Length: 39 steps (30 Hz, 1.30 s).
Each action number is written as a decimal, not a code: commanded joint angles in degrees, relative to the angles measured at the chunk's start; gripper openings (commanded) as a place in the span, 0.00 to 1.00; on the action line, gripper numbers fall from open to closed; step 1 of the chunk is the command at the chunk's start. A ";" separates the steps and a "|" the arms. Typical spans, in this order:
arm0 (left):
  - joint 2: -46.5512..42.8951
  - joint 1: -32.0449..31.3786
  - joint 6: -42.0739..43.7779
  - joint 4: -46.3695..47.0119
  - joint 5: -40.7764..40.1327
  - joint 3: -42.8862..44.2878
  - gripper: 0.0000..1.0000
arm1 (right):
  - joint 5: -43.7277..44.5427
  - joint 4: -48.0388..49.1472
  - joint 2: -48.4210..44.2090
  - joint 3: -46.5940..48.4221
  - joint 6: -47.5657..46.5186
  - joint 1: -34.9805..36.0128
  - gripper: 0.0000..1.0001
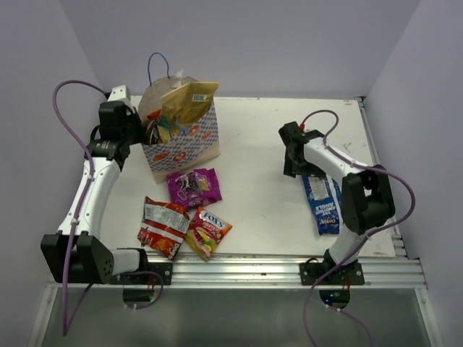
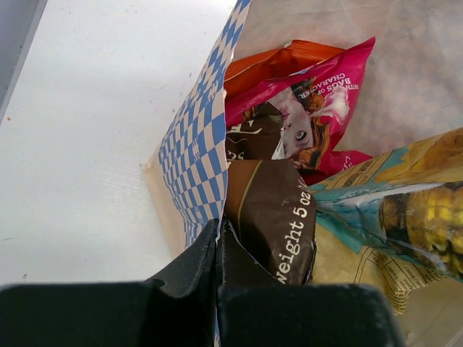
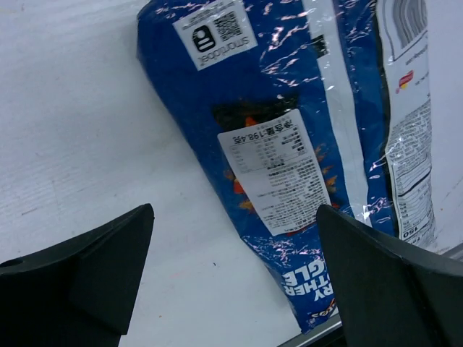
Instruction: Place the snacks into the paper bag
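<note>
At the top view's right, the right arm (image 1: 325,163) covers the upper end of the blue-and-white crinkly snack packet (image 1: 323,206); the right wrist view crops its top. At the left wrist view's bottom, the left claw (image 2: 218,235) hides the lower end of the dark brown glossy packet (image 2: 271,217).

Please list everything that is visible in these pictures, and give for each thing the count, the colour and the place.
paper bag: one, tan with a blue-white checkered band, standing open, far left
brown packet: one, inside the bag
pink packet: one, inside the bag, behind the brown one
orange packet: one, inside the bag; only an edge shows
tan-yellow packet: one, sticking out of the bag's top
purple packet: one, on the table before the bag
silver-red chips: one, near edge, left
yellow-red candy: one, right beside the chips
blue-white packet: one, table's right side
table: one, white
left gripper: black, shut on the bag's checkered edge
right gripper: black, open above the blue-white packet
</note>
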 commanded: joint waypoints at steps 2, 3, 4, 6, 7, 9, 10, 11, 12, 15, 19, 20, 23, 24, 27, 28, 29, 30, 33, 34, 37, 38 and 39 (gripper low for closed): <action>-1.97 -0.76 0.57 3.50 1.53 -0.79 0.00 | 4.21 -1.05 -2.47 -0.21 4.42 -2.57 0.99; -1.97 -0.76 0.57 3.50 1.53 -0.87 0.00 | 3.34 -0.79 -1.77 -0.91 4.42 -3.18 0.99; -2.15 -0.76 0.49 3.50 1.45 -0.87 0.00 | 2.46 -0.53 -1.07 -1.35 4.33 -4.23 0.99; -2.15 -0.76 0.66 3.50 1.18 -0.79 0.00 | 1.23 0.00 -0.28 -2.41 4.24 -5.12 0.99; -2.24 -0.76 0.75 3.33 1.01 -0.70 0.00 | 0.70 0.35 0.60 -2.85 4.25 -5.30 0.99; -2.41 -0.76 0.84 3.24 0.66 -0.61 0.00 | -0.18 0.88 1.48 -3.82 4.33 -6.09 0.99; -2.59 -0.76 0.92 3.15 0.57 -0.61 0.00 | -0.88 1.05 2.27 -4.17 4.33 -6.53 0.99; -2.59 -0.76 1.01 3.06 0.22 -0.61 0.00 | -1.15 1.14 2.80 -4.69 4.51 -6.62 0.99; -2.85 -0.76 1.01 3.06 0.04 -0.61 0.00 | -1.76 1.67 3.24 -4.96 4.68 -6.79 0.99; -3.03 -0.76 1.19 2.97 -0.40 -0.61 0.00 | -4.74 2.90 5.35 -6.36 4.95 -7.76 0.99; -3.12 -0.76 1.27 2.97 -0.49 -0.44 0.00 | -8.70 4.83 7.55 -8.38 4.69 -8.64 0.82; -3.12 -0.76 1.36 3.06 -0.58 -0.43 0.00 | -9.32 5.36 7.03 -8.82 4.42 -8.64 0.49; -3.03 -0.76 1.36 3.06 -0.75 -0.52 0.00 | -8.01 5.01 5.01 -7.17 3.46 -8.64 0.00; -3.03 -0.76 1.36 3.15 -0.67 -0.52 0.00 | -7.66 4.05 4.65 -6.03 2.58 -8.64 0.00; -2.68 -0.76 1.28 3.50 -0.05 -0.61 0.00 | -7.65 0.72 2.90 1.34 -1.19 -8.29 0.00; -2.68 -0.76 1.28 3.59 0.04 -0.61 0.00 | -7.48 -0.08 2.11 3.80 -2.16 -7.24 0.00; -2.59 -0.76 1.10 3.59 0.13 -0.52 0.00 | -7.39 -0.87 1.49 9.74 -3.56 -6.62 0.00; -2.68 -0.76 1.19 3.50 0.13 -0.44 0.00 | -7.74 -1.66 0.88 13.28 -4.36 -6.10 0.00; -2.59 -0.76 1.10 3.59 0.21 -0.35 0.00 | -8.26 -3.95 1.57 30.15 -6.38 -3.11 0.00; -2.76 -0.76 1.10 3.59 0.30 -0.35 0.00 | -8.96 -4.13 3.49 34.46 -7.00 -1.19 0.00; -2.94 -0.76 1.10 3.41 0.48 -0.52 0.00 | -13.16 -3.61 9.19 51.68 -9.46 2.69 0.00; -3.03 -0.76 1.10 3.41 0.57 -0.61 0.00 | -14.23 -1.86 10.70 59.82 -10.34 3.65 0.00; -3.12 -0.76 1.01 3.41 0.65 -0.70 0.00 | -15.46 -0.45 12.54 63.64 -10.52 5.67 0.00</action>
